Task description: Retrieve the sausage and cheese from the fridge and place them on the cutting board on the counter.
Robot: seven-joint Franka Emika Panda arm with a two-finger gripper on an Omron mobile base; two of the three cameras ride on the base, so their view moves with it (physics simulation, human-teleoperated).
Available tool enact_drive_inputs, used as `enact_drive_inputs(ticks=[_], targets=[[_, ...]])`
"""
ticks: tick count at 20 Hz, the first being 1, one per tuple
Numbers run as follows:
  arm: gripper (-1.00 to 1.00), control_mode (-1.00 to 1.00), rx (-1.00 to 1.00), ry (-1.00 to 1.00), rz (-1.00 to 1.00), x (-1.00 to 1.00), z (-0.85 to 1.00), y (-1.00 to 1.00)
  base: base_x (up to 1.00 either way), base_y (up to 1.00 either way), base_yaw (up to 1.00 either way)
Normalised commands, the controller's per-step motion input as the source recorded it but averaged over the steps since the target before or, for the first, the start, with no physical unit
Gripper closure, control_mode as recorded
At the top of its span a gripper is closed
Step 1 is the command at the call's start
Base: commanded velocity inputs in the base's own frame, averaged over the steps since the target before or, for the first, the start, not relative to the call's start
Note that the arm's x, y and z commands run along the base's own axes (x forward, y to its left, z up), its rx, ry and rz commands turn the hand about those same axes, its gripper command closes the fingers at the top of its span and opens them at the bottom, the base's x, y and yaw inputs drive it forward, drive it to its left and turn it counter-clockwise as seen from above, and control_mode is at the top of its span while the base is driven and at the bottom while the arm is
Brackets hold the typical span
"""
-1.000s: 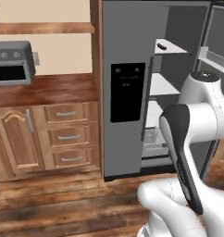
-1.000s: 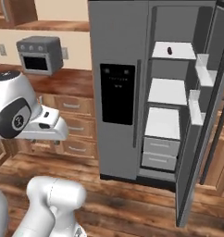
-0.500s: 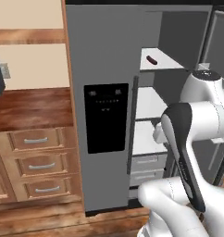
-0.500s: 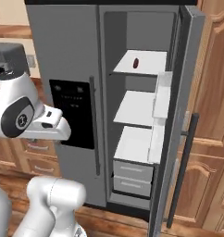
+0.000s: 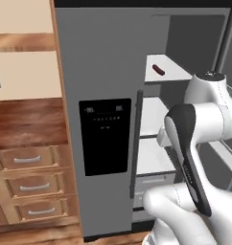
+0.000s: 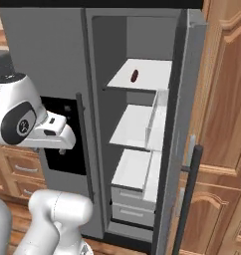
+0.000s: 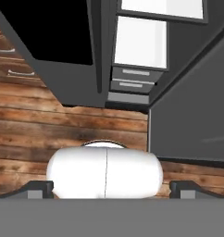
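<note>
The fridge (image 5: 103,86) stands close ahead, its left door with the black dispenser panel (image 5: 105,136) shut and its right door (image 6: 181,114) swung open. The sausage (image 5: 158,70), a short dark red-brown link, lies alone on the top white shelf (image 6: 150,74), also seen as the sausage (image 6: 134,75) from the right side. The cheese and the cutting board are out of view. My gripper (image 7: 111,189) is open, empty and pointing down at the floor in front of the fridge, well below and short of the sausage. The counter (image 5: 27,119) lies to the left.
Under the counter are wooden drawers with silver handles (image 5: 27,160). The open door carries a long dark handle (image 6: 187,199), with a tall wooden cabinet (image 6: 227,124) just beyond it. Lower white shelves (image 6: 135,127) and grey drawers (image 7: 132,78) fill the fridge's inside. The floor is wood planks (image 7: 63,125).
The base has driven up to the fridge, so both base views shifted and the fridge now looms much larger. The gripper has stayed open and the sausage has not moved.
</note>
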Motion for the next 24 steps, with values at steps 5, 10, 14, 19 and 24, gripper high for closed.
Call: enact_drive_inputs(ticks=[5, 10, 14, 19, 24], targets=[[-1.00, 1.00, 0.00, 0.00, 0.00, 0.00, 0.00, 0.00, 0.18, -0.70, 0.00], [-1.00, 1.00, 0.00, 0.00, 0.00, 0.00, 0.00, 0.00, 0.47, -0.17, 0.00], [-1.00, 1.00, 0.00, 0.00, 0.00, 0.00, 0.00, 0.00, 0.64, 0.00, 0.00], [-1.00, 1.00, 0.00, 0.00, 0.00, 0.00, 0.00, 0.00, 0.67, -0.37, 0.00], [-1.00, 1.00, 0.00, 0.00, 0.00, 0.00, 0.00, 0.00, 0.63, -0.18, 0.00]])
